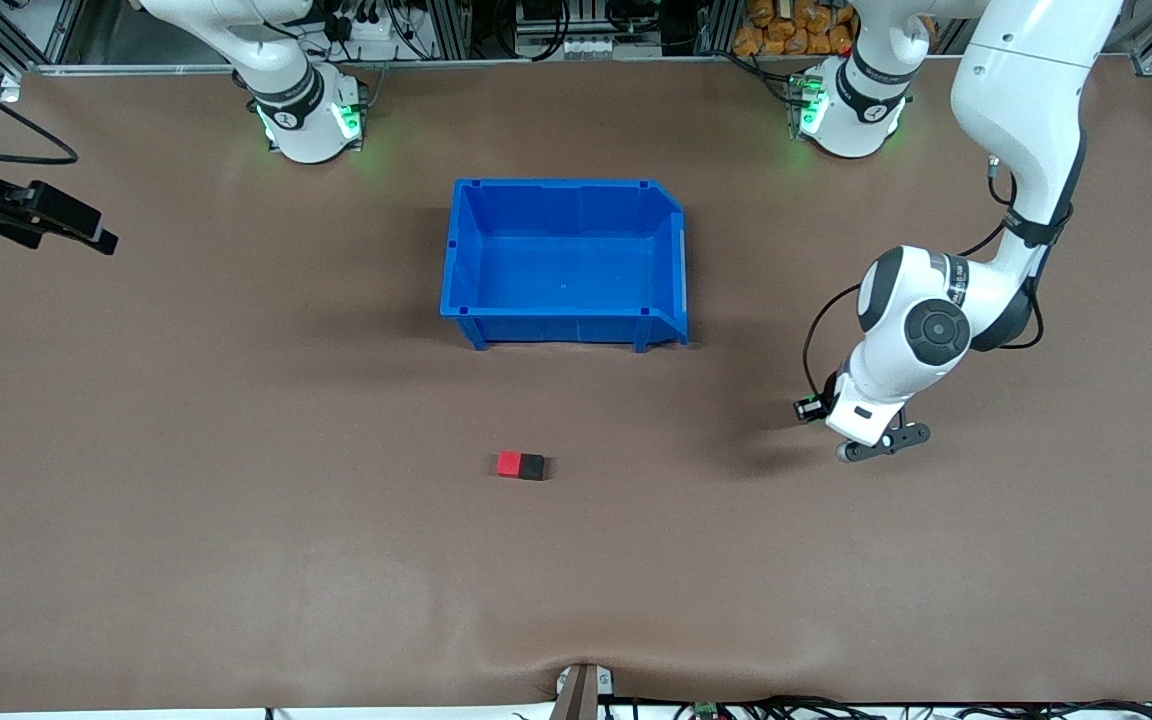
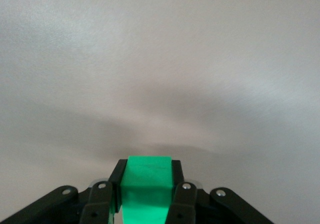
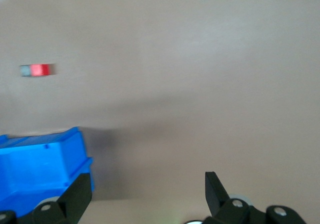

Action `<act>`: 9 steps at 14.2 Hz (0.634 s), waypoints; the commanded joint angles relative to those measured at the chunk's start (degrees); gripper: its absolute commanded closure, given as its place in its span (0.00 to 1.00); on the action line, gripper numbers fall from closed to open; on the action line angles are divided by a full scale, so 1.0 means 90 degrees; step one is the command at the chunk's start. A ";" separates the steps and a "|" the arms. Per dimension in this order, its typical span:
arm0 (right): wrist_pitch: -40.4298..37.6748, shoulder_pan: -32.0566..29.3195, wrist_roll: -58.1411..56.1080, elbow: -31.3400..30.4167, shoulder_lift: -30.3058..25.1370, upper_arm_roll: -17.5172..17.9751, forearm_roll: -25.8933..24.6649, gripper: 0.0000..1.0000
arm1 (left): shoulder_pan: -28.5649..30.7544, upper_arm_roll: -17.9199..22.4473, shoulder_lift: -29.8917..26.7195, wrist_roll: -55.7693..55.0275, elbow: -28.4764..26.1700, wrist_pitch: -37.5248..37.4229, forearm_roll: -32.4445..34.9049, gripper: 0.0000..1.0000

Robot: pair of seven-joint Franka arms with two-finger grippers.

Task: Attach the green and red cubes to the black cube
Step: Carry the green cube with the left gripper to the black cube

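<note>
A red cube (image 1: 509,463) and the black cube (image 1: 532,466) lie joined side by side on the brown table, nearer to the front camera than the blue bin. They also show small in the right wrist view, red cube (image 3: 41,70) and black cube (image 3: 25,71). My left gripper (image 1: 881,447) is low over the table toward the left arm's end. The left wrist view shows my left gripper (image 2: 146,171) shut on a green cube (image 2: 147,184). My right gripper (image 3: 148,184) is open and empty, raised high at the right arm's end (image 1: 96,238).
An empty blue bin (image 1: 566,320) stands mid-table, between the arm bases and the cubes; its corner shows in the right wrist view (image 3: 40,169). The brown mat has a slight ridge at the front edge.
</note>
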 commanded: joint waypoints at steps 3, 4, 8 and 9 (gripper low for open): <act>-0.0759 -0.0070 -0.0006 0.1595 0.0516 0.0126 -0.0453 0.00 | -0.0693 0.0031 0.0829 -0.3086 0.1736 -0.0536 0.0025 1.00; -0.0808 -0.0071 -0.0025 0.1596 0.0497 0.0097 -0.0336 0.00 | -0.0879 0.0031 0.1102 -0.3818 0.2195 -0.0643 0.0025 1.00; -0.1209 -0.0051 -0.0093 0.1596 0.0477 0.0086 -0.0432 0.00 | -0.1679 0.0099 0.2109 -0.6544 0.3583 -0.0684 0.0044 1.00; -0.1209 -0.0061 -0.0093 0.1596 0.0477 0.0077 -0.0452 0.00 | -0.1826 0.0109 0.2314 -0.7092 0.3876 -0.0674 0.0044 1.00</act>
